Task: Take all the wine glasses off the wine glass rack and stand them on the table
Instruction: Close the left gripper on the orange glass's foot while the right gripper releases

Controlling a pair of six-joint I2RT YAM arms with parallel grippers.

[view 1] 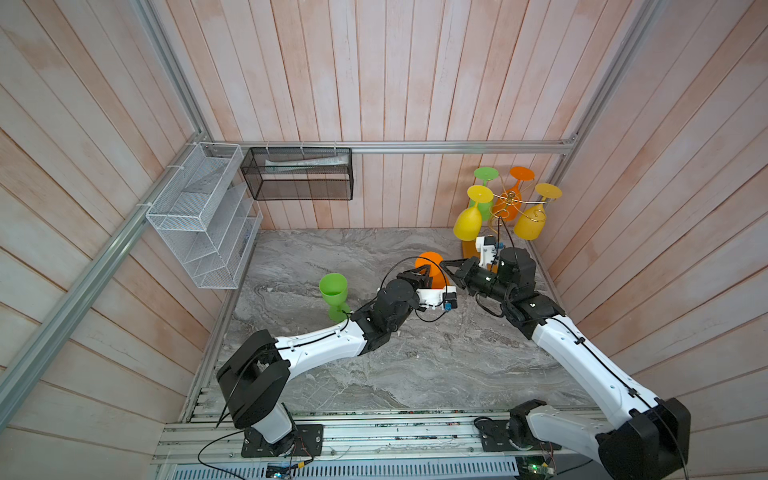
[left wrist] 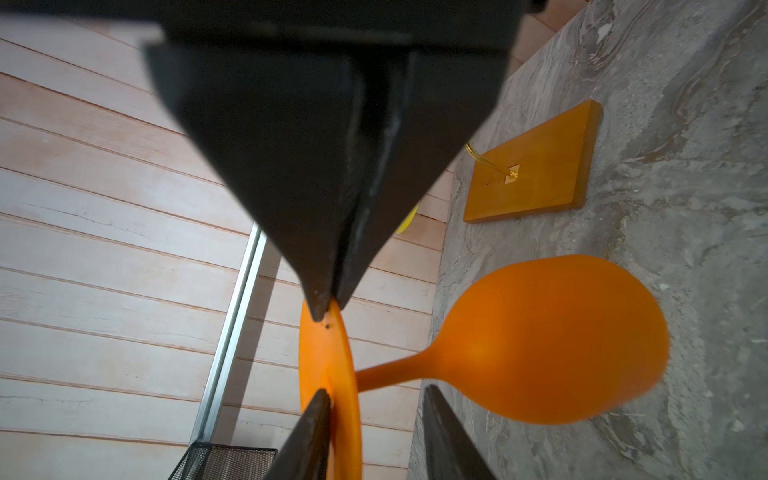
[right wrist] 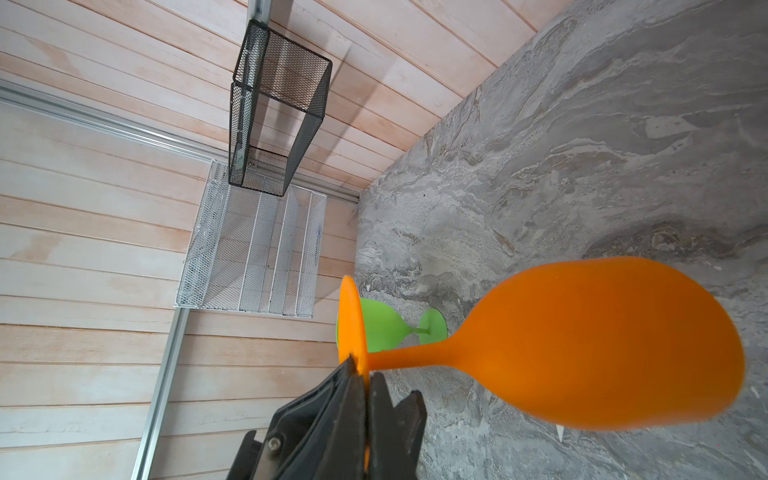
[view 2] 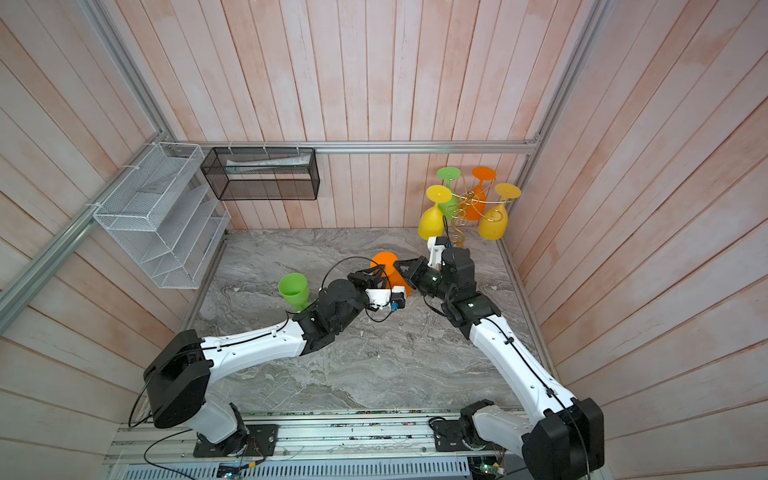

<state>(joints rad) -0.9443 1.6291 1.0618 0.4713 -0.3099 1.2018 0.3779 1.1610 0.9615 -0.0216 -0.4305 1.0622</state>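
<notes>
An orange wine glass [view 1: 430, 264] [view 2: 384, 266] hangs upside down over the marble table [view 1: 374, 374], between my two arms and clear of the rack. My right gripper [view 1: 446, 264] [right wrist: 363, 370] is shut on the rim of its flat foot. My left gripper [view 1: 417, 275] [left wrist: 376, 392] straddles the opposite side of the foot. One finger [left wrist: 320, 411] touches the disc, the other stands apart near the stem. The bowl [left wrist: 552, 340] [right wrist: 602, 345] points towards the table. The gold wire wine glass rack [view 1: 509, 201] [view 2: 467, 201] stands at the back right on its wooden base [left wrist: 536, 166], with several coloured glasses hanging from it.
A green glass [view 1: 333, 291] [right wrist: 382, 324] stands upright on the table left of my left arm. A white wire basket [view 1: 199, 216] and a black mesh basket [view 1: 299, 174] hang on the walls at the back left. Wooden walls close in on three sides.
</notes>
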